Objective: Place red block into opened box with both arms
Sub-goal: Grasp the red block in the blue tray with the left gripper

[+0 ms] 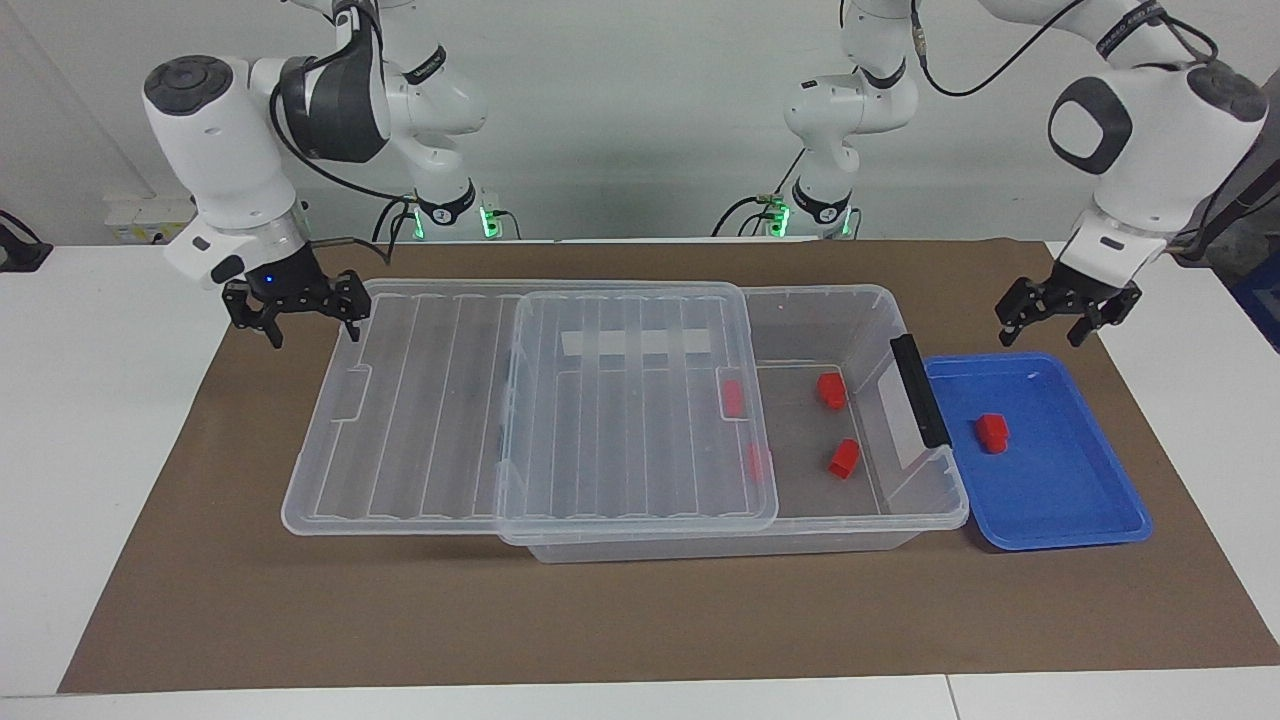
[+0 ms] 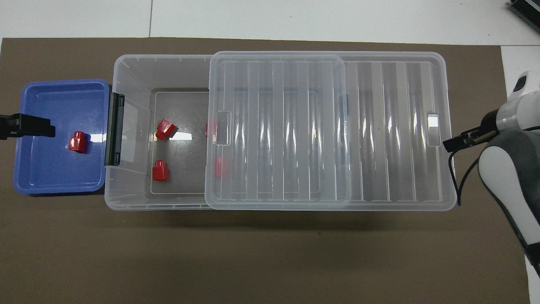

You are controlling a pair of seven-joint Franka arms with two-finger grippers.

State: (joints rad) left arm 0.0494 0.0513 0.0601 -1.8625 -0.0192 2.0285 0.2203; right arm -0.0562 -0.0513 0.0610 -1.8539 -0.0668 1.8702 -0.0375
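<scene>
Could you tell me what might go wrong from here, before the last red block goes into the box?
1. The block lies loose in the blue tray; the open left gripper, over the tray's edge, could nudge it.
2. The lid covers much of the box, so a release too far along might land on it.
3. The open right gripper hangs by the lid's end; a bump could shift it.

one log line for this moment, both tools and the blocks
left tool: open, over blue tray edge | right tool: open, by lid end | red block: in tray | box: part open, four blocks inside
</scene>
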